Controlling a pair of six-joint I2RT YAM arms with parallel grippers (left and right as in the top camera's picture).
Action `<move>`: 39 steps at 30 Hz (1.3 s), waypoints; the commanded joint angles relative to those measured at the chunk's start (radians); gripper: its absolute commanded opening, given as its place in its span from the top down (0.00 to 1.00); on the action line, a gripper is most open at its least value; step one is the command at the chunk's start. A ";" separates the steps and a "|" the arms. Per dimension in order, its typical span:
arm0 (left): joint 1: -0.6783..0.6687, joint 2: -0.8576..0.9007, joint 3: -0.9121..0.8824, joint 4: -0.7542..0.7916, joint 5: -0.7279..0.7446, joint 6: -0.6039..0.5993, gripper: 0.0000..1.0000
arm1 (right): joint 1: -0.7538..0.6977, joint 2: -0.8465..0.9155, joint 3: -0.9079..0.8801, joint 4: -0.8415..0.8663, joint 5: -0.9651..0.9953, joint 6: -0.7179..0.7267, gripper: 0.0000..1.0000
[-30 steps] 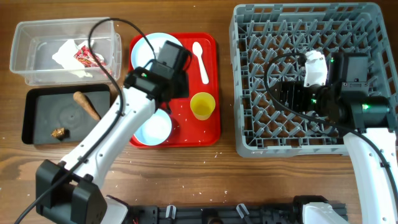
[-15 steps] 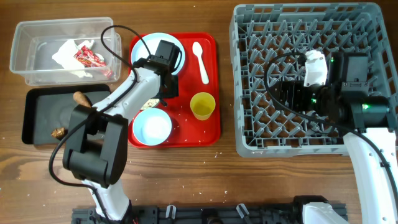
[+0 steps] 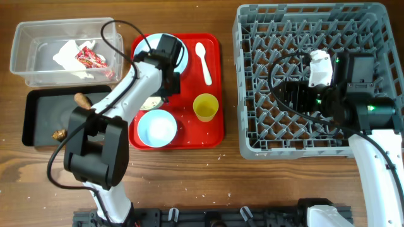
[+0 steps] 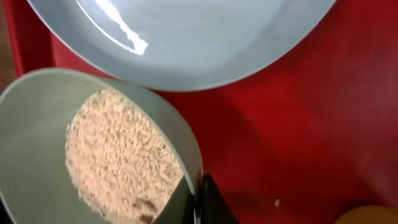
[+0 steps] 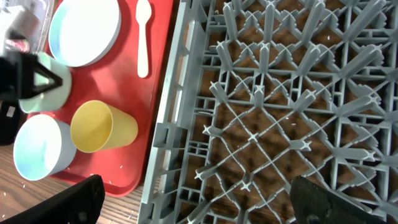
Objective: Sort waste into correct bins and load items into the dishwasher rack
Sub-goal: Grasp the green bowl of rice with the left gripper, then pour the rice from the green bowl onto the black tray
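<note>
My left gripper is shut on the rim of the pale green bowl, one finger inside and one outside. White rice grains fill the bowl. It stands on the red tray next to the pale blue plate. From overhead, the left gripper covers most of the green bowl. The blue bowl, yellow cup and white spoon also rest on the tray. My right gripper hangs open and empty over the dishwasher rack.
The clear tub holds the white napkin and red wrapper. The black tray holds the carrot-like stick and brown lump. Loose grains dot the red tray and the table.
The left arm has lowered over the red tray and its jaws have closed onto the green bowl's rim. The right arm has not moved.
</note>
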 commanded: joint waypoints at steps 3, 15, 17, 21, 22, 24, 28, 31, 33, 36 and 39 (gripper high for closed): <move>0.025 -0.107 0.233 -0.152 0.011 -0.003 0.96 | -0.003 0.003 -0.002 0.011 -0.002 0.004 0.03; 0.568 -0.239 0.220 -0.384 0.505 0.192 0.96 | -0.003 0.003 -0.002 0.019 -0.002 0.004 0.03; 0.682 -0.239 0.175 -0.382 0.624 0.267 0.96 | -0.003 0.003 -0.002 0.019 -0.002 0.004 0.03; 0.912 -0.229 0.056 -0.335 0.929 0.429 0.96 | -0.003 0.003 -0.002 0.019 -0.002 0.005 0.03; 0.961 -0.220 0.026 -0.315 0.982 0.444 0.96 | -0.003 0.003 -0.002 0.021 -0.002 0.005 0.04; 1.028 -0.188 -0.012 -0.295 1.084 0.481 0.96 | -0.003 0.003 -0.002 0.023 -0.002 0.005 0.03; 1.134 -0.069 -0.039 -0.308 1.301 0.553 0.96 | -0.003 0.003 -0.002 0.021 -0.002 0.006 0.03; 1.183 0.009 -0.039 -0.315 1.413 0.552 0.96 | -0.003 0.003 -0.002 0.016 -0.002 0.006 0.03; 1.211 0.045 -0.039 -0.326 1.500 0.552 0.96 | -0.003 0.003 -0.002 0.014 -0.002 0.006 0.03; 1.252 0.069 -0.039 -0.330 1.613 0.542 0.96 | -0.003 0.003 -0.002 0.014 -0.002 0.006 0.03; 1.278 0.069 -0.039 -0.330 1.686 0.484 0.96 | -0.003 0.003 -0.002 0.015 -0.002 0.006 0.03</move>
